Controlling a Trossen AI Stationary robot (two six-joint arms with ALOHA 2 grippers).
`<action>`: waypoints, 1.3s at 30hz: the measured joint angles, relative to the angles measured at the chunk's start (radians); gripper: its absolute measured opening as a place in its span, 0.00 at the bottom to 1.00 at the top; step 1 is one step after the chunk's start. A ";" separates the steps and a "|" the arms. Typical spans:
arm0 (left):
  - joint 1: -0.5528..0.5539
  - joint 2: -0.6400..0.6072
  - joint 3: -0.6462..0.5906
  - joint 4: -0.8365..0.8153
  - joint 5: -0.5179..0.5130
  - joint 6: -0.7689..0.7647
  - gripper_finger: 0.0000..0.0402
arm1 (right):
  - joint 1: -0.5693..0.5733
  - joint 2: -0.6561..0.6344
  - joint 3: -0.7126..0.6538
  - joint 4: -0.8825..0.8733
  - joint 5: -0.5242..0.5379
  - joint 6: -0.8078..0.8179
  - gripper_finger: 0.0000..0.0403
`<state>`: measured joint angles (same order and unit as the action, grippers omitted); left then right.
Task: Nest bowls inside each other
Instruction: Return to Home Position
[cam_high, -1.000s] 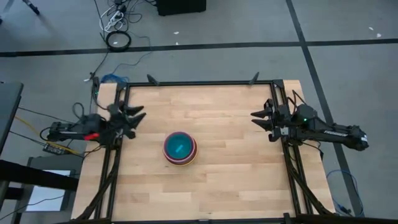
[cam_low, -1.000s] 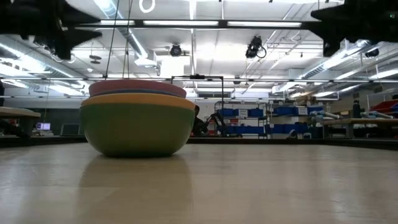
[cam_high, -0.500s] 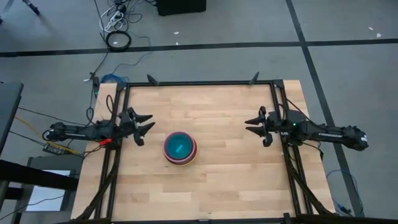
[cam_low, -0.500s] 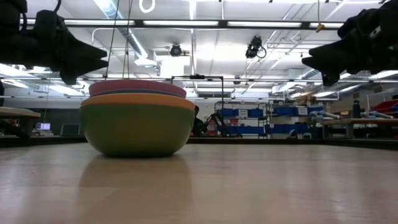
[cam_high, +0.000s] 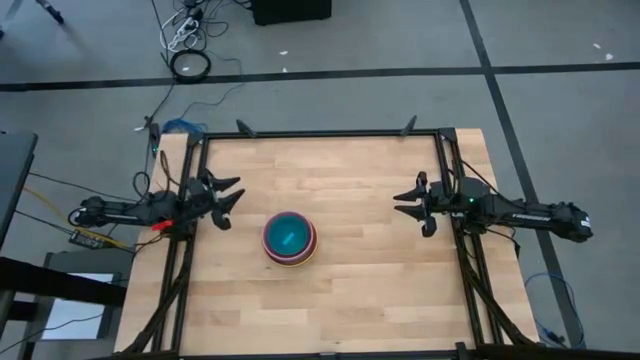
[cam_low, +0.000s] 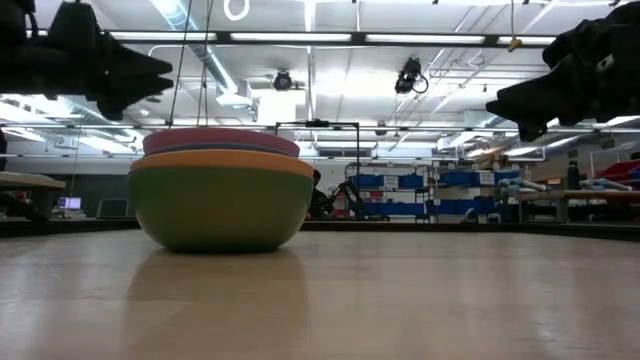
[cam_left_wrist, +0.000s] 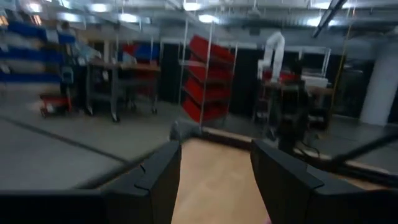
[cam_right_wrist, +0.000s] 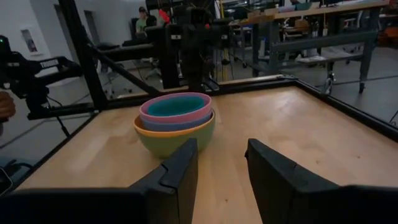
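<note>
Across the middle of the floor stands the wooden table (cam_high: 350, 290), edged by dark rails (cam_high: 320, 133). The left arm (cam_high: 120, 211) reaches in from its left edge, and the right arm (cam_high: 530, 212) reaches in from the right edge opposite. Between them, a little left of the table's centre and well apart from both, sits the stack of bowls (cam_high: 290, 238), each nested in the next. The dark green bowl (cam_low: 220, 205) is outermost and rests on the wood. Above its rim show the orange bowl (cam_low: 225, 160), the blue bowl (cam_right_wrist: 163, 124) and the pink bowl (cam_right_wrist: 180, 109), with the teal bowl (cam_high: 289, 234) innermost. The left gripper (cam_high: 232, 200) hangs above the table near the stack, fingers spread, holding nothing. The right gripper (cam_high: 402, 203) hovers farther off, fingers likewise parted and empty.
</note>
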<state>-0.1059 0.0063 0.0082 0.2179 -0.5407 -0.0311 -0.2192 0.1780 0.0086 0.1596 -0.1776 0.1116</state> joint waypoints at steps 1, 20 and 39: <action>0.000 0.000 0.000 0.022 -0.008 0.023 0.50 | 0.000 0.000 0.000 0.000 0.000 0.000 0.32; 0.000 0.000 0.000 -0.066 -0.028 -0.024 0.50 | 0.000 0.000 0.000 -0.012 0.000 -0.001 0.32; 0.000 0.020 0.000 -0.162 0.127 -0.085 0.50 | 0.000 0.000 -0.001 -0.012 0.000 -0.002 0.32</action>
<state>-0.1055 0.0259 0.0081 0.0561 -0.4133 -0.1163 -0.2192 0.1780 0.0074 0.1478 -0.1772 0.1097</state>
